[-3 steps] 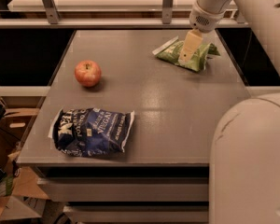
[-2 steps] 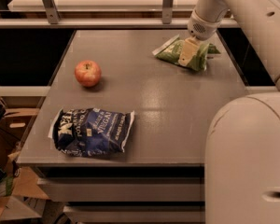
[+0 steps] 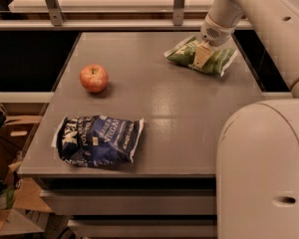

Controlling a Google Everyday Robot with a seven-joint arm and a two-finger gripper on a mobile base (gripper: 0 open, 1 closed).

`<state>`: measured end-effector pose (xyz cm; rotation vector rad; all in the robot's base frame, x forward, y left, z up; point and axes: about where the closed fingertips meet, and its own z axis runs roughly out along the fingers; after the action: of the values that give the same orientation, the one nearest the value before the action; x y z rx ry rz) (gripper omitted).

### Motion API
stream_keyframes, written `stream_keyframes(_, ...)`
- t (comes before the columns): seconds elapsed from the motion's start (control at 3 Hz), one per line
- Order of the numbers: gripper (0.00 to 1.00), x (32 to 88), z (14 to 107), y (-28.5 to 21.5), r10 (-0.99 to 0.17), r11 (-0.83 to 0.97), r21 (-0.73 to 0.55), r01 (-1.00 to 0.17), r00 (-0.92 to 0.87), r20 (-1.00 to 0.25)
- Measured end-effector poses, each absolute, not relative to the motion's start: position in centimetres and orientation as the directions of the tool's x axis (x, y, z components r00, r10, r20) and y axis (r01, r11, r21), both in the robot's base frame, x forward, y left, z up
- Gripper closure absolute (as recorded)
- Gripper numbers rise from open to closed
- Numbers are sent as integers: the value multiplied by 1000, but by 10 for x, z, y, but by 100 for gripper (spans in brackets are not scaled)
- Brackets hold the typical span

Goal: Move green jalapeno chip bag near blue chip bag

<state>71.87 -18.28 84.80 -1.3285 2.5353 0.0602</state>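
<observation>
The green jalapeno chip bag (image 3: 217, 59) lies flat at the far right of the grey table (image 3: 179, 108). My gripper (image 3: 202, 58) reaches down from the upper right and sits on the middle of the green bag, touching it. The blue chip bag (image 3: 97, 139) lies flat near the table's front left edge, far from the green bag and from my gripper.
A red apple (image 3: 93, 77) stands on the left side of the table, between the two bags' depths. My arm's large white body (image 3: 264, 173) fills the lower right. Metal rails (image 3: 114, 24) run behind the table. Cardboard boxes (image 3: 12, 133) sit below left.
My arm has moved down and the gripper has settled slightly lower on the green bag. The green bag has shifted a little; the blue bag and the apple have not moved.
</observation>
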Motion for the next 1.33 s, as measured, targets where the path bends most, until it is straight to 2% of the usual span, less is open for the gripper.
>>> stream_keyframes(0.33, 100, 719, 852, -183, -801, 576, -92, -812, -538, -263)
stream_keyframes(0.67, 100, 719, 854, -183, -801, 576, -92, -812, -538, -263)
stream_keyframes(1.33, 100, 692, 937, -113, -911, 364, -203, -909, -303, -280)
